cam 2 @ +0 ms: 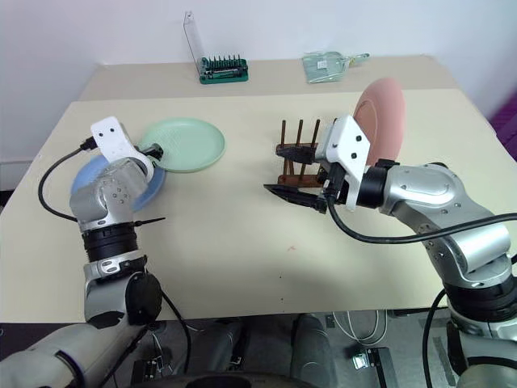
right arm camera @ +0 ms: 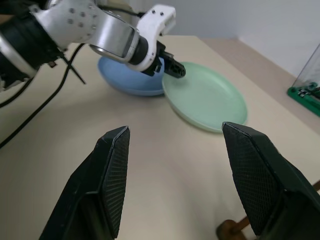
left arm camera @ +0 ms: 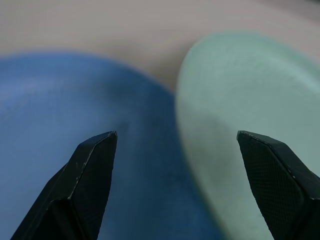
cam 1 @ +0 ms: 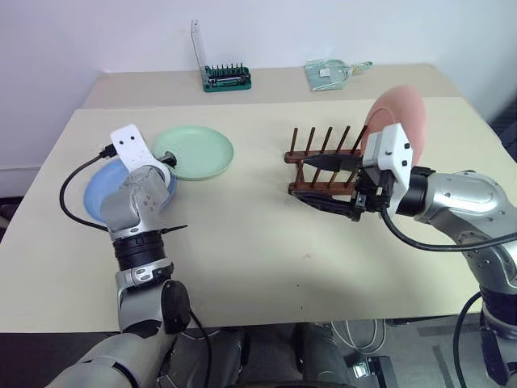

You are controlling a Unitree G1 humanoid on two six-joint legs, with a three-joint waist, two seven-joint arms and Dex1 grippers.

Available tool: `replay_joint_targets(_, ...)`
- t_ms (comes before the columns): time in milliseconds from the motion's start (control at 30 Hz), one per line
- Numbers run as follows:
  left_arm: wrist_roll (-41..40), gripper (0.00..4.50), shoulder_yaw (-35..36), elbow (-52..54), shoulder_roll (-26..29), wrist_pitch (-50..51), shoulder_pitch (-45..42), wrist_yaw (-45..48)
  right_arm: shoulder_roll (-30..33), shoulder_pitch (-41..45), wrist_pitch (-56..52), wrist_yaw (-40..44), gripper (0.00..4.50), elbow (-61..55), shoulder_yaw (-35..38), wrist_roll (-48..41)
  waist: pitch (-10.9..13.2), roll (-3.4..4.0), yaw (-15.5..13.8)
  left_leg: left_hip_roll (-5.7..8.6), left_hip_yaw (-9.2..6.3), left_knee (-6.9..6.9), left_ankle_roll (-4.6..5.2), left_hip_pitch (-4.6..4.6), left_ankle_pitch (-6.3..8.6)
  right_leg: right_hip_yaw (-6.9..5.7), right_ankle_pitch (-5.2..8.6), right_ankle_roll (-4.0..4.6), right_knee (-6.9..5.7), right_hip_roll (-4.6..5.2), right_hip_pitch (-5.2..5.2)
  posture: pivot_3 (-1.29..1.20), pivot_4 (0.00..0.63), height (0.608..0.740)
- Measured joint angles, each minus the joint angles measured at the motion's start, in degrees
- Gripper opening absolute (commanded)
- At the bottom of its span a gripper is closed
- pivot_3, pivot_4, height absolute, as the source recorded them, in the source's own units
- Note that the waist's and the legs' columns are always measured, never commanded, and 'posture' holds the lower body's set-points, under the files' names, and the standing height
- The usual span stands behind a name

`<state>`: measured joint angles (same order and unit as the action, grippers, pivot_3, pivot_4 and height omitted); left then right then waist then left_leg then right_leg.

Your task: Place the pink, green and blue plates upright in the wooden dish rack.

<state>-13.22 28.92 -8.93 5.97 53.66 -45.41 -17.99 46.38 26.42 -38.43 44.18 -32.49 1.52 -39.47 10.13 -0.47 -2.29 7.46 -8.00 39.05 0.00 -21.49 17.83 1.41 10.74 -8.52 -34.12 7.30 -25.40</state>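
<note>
At the far edge of the pale beige worktop (cam 1: 266, 242), toward twelve o'clock, stand a green screwdriver bit holder with a clear upright lid (cam 1: 226, 78) and a small clear plastic packet (cam 1: 329, 73); both are well apart from the task's things.

The small dark reddish-brown wooden dish rack (cam 1: 319, 166) sits right of centre, its thin pegs upright and its rails' long axis running roughly nine to three o'clock. The salmon pink round matte plate (cam 1: 396, 115) stands on edge at the rack's three o'clock end, its face turned toward nine o'clock. The right claw (right arm camera: 175, 145) hangs raised in front of the rack at about six o'clock (partly masking its near rail), its black textured fingers (right arm camera: 116, 170) spread apart and holding nothing, aimed toward nine o'clock over bare worktop.

At about ten o'clock the pale mint green round shallow plate (cam 1: 194, 151) lies flat, and the light blue round shallow plate (cam 1: 98, 194) lies flat beside it toward eight o'clock, their rims touching or overlapping; which one is on top cannot be told. The left claw (left arm camera: 177, 150) hovers over that meeting of rims, its fingers wide apart and empty, one tip over blue, the other over green. A black cable (cam 1: 71, 198) loops beside the blue plate.
</note>
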Motion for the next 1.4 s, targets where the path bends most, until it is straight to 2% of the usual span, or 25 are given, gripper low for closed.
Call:
replay_joint_targets(33, -0.31, 3.12, 0.20, -0.73, 0.00, -0.11, -0.22, 0.13, -0.11, -0.39, -0.09, -0.23, 2.98, -0.24, -0.07, 0.01, 0.00, -0.01, 0.01, 0.00, 0.00, 0.00, 0.00, 0.00, 0.00, 0.00, 0.00, 0.00, 0.00, 0.00, 0.00, 0.00, 0.150, 0.738)
replay_joint_targets(233, -1.89, 0.07, 0.27, -4.20, 0.27, -2.31, -2.18, 1.35, -0.28, -3.22, -1.05, -1.79, 2.98, -2.33, -0.55, 0.63, -0.01, -0.02, 0.02, 0.00, 0.00, 0.01, -0.01, 0.01, 0.01, 0.00, 0.00, 0.00, 0.00, 0.00, 0.01, 0.00, 0.150, 0.738)
replay_joint_targets(533, -2.99, 0.07, -3.04, 3.40, -0.55, -6.43, 0.24, 4.23, -0.28, -4.25, -1.07, -2.15, 2.98, -2.06, -0.96, 3.37, -0.02, -0.03, 0.03, 0.00, 0.03, 0.01, -0.01, 0.02, 0.01, 0.01, -0.01, 0.00, 0.00, 0.00, 0.02, 0.00, 0.150, 0.738)
replay_joint_targets(600, -3.92, 0.00, -4.50, 6.07, -0.99, -8.30, 1.23, 7.40, -0.52, -2.15, -0.55, -2.43, 3.53, -0.61, -2.33, 5.58, -0.02, -0.03, 0.05, -0.01, 0.04, 0.03, -0.01, 0.01, 0.00, 0.00, -0.02, 0.02, -0.01, 0.00, 0.01, 0.00, 0.150, 0.738)
replay_joint_targets(633, -4.65, 0.00, -5.61, 7.73, -1.30, -8.76, 1.36, 9.05, -0.66, -0.35, 0.52, -2.87, 3.82, 0.60, -3.75, 7.96, -0.02, -0.03, 0.08, -0.01, 0.05, 0.04, -0.01, 0.02, 0.00, 0.01, -0.03, 0.03, -0.01, 0.00, 0.01, 0.00, 0.150, 0.738)
replay_joint_targets(667, -5.62, 0.00, -6.80, 9.70, -1.89, -9.41, 1.37, 10.75, -0.92, 1.71, 2.06, -3.38, 4.33, 1.72, -5.77, 11.05, -0.02, -0.03, 0.11, -0.01, 0.07, 0.05, -0.01, 0.01, 0.00, 0.01, -0.03, 0.04, -0.01, 0.00, 0.01, 0.00, 0.150, 0.738)
replay_joint_targets(700, -6.43, 0.00, -8.03, 11.32, -2.27, -9.79, 1.32, 12.02, -1.18, 3.09, 3.28, -3.60, 4.46, 2.43, -7.26, 13.34, -0.02, -0.03, 0.08, -0.01, 0.06, 0.04, -0.01, 0.02, 0.00, 0.00, -0.03, 0.04, 0.00, 0.00, 0.01, 0.00, 0.150, 0.738)
replay_joint_targets(767, -8.16, 0.00, -10.14, 14.09, -2.87, -10.26, 0.94, 14.09, -1.78, 5.79, 6.94, -4.08, 4.46, 3.98, -11.23, 19.32, -0.02, -0.03, 0.11, -0.01, 0.06, 0.03, -0.01, 0.01, 0.00, 0.00, -0.03, 0.04, 0.01, 0.00, 0.01, 0.00, 0.150, 0.738)
replay_joint_targets(867, -11.07, 0.00, -11.00, 16.85, -4.74, -8.83, -0.36, 14.71, -4.39, 10.95, 15.29, -6.83, 4.46, 11.48, -19.28, 32.76, -0.02, -0.03, 0.50, -0.02, 0.13, 0.04, -0.02, 0.03, 0.00, 0.02, -0.03, 0.03, -0.02, 0.00, -0.02, 0.00, 0.150, 0.738)
replay_joint_targets(1067, -15.00, 0.00, -12.11, 20.15, -7.38, -5.21, -2.02, 12.64, -7.40, 14.34, 27.23, -8.91, 4.46, 21.20, -24.79, 47.15, -0.02, -0.03, 0.39, -0.02, 0.11, 0.02, -0.02, 0.01, 0.00, 0.02, -0.03, 0.03, 0.01, -0.02, -0.03, 0.00, 0.150, 0.738)
replay_joint_targets(1167, -16.48, 0.00, -12.56, 21.55, -8.37, -3.51, -2.03, 11.77, -8.73, 15.06, 31.43, -9.76, 3.62, 24.54, -25.44, 52.00, -0.02, -0.03, 0.39, -0.03, 0.10, 0.02, -0.02, 0.01, 0.00, 0.02, -0.03, 0.04, 0.01, -0.04, -0.03, 0.00, 0.150, 0.738)
replay_joint_targets(1200, -16.67, 0.00, -12.73, 21.90, -8.35, -3.05, -2.02, 11.59, -8.97, 15.05, 32.31, -9.83, 3.19, 25.10, -25.55, 53.05, -0.02, -0.03, 0.40, -0.03, 0.10, 0.02, -0.02, 0.02, 0.00, 0.02, -0.03, 0.04, 0.01, -0.04, -0.03, 0.00, 0.150, 0.738)
replay_joint_targets(1400, -16.99, 0.00, -13.20, 22.62, -7.61, -1.38, -1.82, 11.27, -9.26, 14.74, 36.25, -11.37, 0.13, 26.01, -25.33, 59.46, -0.02, -0.03, 0.39, -0.03, 0.10, 0.02, -0.03, 0.02, 0.00, 0.03, -0.03, 0.04, 0.01, -0.06, -0.02, 0.00, 0.150, 0.738)
